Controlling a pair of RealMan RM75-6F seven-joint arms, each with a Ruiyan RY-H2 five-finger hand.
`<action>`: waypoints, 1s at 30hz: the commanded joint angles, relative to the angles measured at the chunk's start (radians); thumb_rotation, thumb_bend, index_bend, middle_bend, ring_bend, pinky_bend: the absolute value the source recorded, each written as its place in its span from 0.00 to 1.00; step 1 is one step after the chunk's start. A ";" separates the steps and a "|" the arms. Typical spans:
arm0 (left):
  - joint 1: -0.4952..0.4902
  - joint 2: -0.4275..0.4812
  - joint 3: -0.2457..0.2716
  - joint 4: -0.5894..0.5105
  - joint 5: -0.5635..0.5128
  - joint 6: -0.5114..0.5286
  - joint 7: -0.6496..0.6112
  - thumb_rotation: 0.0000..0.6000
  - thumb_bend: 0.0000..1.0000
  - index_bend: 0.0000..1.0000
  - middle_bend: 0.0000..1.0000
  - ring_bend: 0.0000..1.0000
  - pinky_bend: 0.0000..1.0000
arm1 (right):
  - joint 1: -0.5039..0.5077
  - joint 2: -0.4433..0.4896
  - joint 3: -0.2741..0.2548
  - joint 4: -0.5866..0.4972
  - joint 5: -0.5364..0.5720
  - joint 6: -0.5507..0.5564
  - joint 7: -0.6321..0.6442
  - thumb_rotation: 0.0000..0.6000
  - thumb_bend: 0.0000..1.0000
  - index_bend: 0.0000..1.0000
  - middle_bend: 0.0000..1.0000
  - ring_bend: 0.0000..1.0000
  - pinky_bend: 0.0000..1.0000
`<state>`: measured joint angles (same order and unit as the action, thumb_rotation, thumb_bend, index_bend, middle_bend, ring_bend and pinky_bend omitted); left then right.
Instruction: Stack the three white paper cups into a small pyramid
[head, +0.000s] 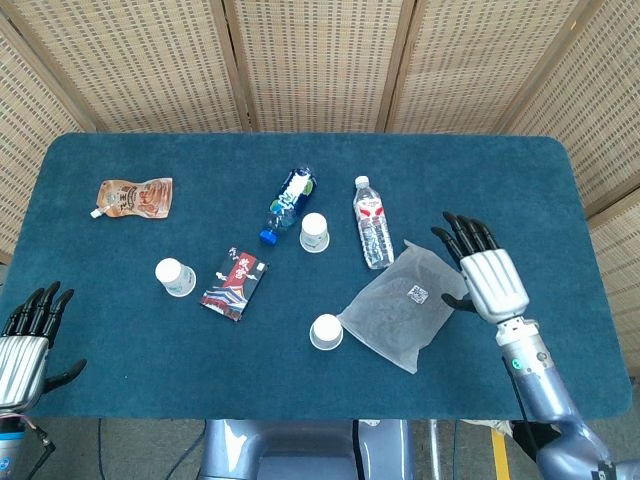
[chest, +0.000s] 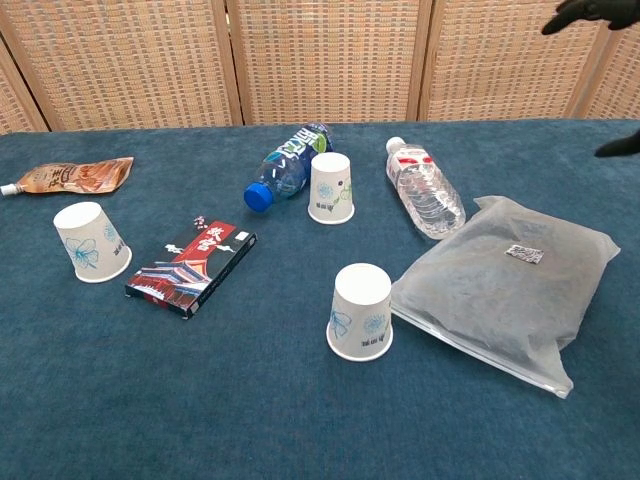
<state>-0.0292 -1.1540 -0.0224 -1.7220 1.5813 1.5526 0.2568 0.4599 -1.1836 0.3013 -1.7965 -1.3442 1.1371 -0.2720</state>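
Three white paper cups stand upside down and apart on the blue table. One cup (head: 173, 277) (chest: 90, 243) is at the left, one (head: 314, 232) (chest: 331, 188) sits beside the blue-capped bottle, and one (head: 326, 332) (chest: 361, 311) is at the front middle, next to the grey bag. My right hand (head: 480, 271) hovers open above the table just right of the grey bag, fingers spread; only its dark fingertips (chest: 590, 9) show at the top right of the chest view. My left hand (head: 25, 337) is open at the table's front left corner.
A grey plastic bag (head: 406, 304) lies right of the front cup. A clear water bottle (head: 372, 222) and a blue-capped bottle (head: 288, 204) lie on their sides mid-table. A red-and-black packet (head: 235, 282) lies between two cups. A brown pouch (head: 134, 197) is at the far left.
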 joint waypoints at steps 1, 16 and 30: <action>-0.005 -0.001 -0.008 0.005 -0.008 -0.001 -0.006 1.00 0.19 0.04 0.00 0.00 0.13 | 0.100 -0.012 0.069 0.002 0.107 -0.100 -0.051 1.00 0.16 0.18 0.00 0.00 0.15; -0.019 -0.004 -0.023 0.032 -0.053 -0.024 -0.030 1.00 0.19 0.04 0.00 0.00 0.13 | 0.474 -0.197 0.135 0.202 0.489 -0.319 -0.207 1.00 0.18 0.24 0.00 0.00 0.15; -0.022 0.000 -0.025 0.045 -0.078 -0.033 -0.044 1.00 0.19 0.04 0.00 0.00 0.12 | 0.663 -0.362 0.103 0.426 0.643 -0.389 -0.217 1.00 0.20 0.23 0.00 0.00 0.15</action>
<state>-0.0507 -1.1543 -0.0472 -1.6772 1.5034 1.5199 0.2133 1.1035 -1.5229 0.4125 -1.4023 -0.7257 0.7630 -0.4873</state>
